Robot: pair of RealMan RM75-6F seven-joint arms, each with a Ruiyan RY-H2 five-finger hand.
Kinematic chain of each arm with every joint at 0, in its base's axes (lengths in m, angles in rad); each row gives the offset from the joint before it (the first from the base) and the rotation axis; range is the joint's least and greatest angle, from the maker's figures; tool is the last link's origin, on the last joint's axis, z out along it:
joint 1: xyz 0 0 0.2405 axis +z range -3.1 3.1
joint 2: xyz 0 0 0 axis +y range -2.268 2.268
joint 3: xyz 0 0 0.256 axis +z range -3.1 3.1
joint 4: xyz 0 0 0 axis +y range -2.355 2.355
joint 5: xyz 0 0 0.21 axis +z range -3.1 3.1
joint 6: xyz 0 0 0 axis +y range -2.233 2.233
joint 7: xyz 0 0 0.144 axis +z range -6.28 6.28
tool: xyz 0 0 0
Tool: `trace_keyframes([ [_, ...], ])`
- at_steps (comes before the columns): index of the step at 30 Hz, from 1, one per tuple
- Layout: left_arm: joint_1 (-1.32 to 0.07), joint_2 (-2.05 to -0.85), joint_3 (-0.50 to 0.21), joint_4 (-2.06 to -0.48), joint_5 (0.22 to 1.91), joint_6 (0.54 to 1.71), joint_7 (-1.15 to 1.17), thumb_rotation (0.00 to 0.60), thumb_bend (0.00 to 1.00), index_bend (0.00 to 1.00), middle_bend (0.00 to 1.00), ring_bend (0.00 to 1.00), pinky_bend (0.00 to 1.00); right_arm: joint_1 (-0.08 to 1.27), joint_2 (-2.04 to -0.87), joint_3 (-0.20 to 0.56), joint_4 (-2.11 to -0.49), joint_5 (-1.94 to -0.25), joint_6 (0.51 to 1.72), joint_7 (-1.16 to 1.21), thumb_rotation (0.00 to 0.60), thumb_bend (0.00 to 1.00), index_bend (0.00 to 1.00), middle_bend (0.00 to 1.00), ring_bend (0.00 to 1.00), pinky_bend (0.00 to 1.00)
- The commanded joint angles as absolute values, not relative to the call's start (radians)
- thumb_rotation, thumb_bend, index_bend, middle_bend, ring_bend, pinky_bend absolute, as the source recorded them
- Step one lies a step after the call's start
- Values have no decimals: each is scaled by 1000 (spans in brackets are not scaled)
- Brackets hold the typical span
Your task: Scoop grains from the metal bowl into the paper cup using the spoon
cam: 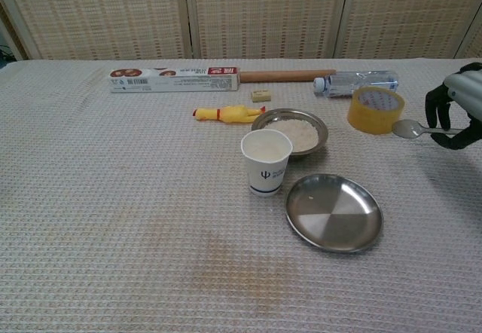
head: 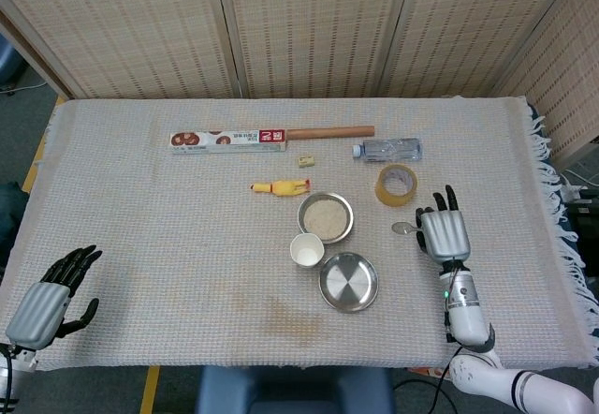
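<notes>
Chest view shows the right robot hand (cam: 457, 107) gripping a metal spoon (cam: 410, 128), its shiny bowl empty, just beside the tape roll (cam: 375, 109). Pale grains fill the metal bowl (cam: 290, 130) behind the white paper cup (cam: 266, 162). Left robot hand (head: 49, 297) rests spread, empty.

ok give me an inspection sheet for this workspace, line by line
surface: woven cloth on the table, faint stain near the front
job's things: metal bowl holds grains; paper cup upright beside it; spoon in right hand
clutter: empty metal plate, tape roll, bottle, rubber chicken, long box, rolling pin, small block
hands: left hand open, right hand holds the spoon
cables: black ones by the right arm, near the front table edge
surroundings: woven screen panels behind
</notes>
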State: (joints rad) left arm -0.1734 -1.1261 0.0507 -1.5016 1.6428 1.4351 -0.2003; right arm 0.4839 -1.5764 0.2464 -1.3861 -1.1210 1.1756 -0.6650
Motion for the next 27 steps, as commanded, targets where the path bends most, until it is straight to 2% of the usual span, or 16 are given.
trace_keyframes([
  [1, -173, -1126, 51, -1502, 1643, 1435, -200, 600, 469, 0, 0, 0, 126, 528, -1558, 276, -1428, -1104, 1161, -723, 600, 344, 832, 559, 139, 26],
  [5, -174, -1125, 51, -1502, 1642, 1435, -201, 600, 469, 0, 0, 0, 126, 593, -1570, 303, -1447, -1072, 1136, -816, 600, 344, 832, 560, 139, 26],
  [8, -174, -1122, 50, -1499, 1641, 1435, -213, 600, 469, 0, 0, 0, 127, 716, -1643, 343, -1399, -998, 1087, -977, 600, 345, 832, 559, 139, 26],
  [12, -172, -1116, 48, -1495, 1637, 1441, -229, 600, 469, 0, 0, 0, 127, 792, -1690, 353, -1359, -934, 1077, -1086, 600, 345, 832, 559, 139, 26],
  [21, -174, -1110, 49, -1487, 1636, 1433, -254, 600, 469, 0, 0, 0, 127, 919, -1746, 283, -1255, -873, 1054, -1315, 600, 345, 830, 559, 139, 26],
  [27, -173, -1108, 48, -1485, 1635, 1438, -263, 600, 469, 0, 0, 0, 127, 950, -1764, 246, -1225, -816, 1044, -1387, 600, 345, 819, 560, 139, 50],
])
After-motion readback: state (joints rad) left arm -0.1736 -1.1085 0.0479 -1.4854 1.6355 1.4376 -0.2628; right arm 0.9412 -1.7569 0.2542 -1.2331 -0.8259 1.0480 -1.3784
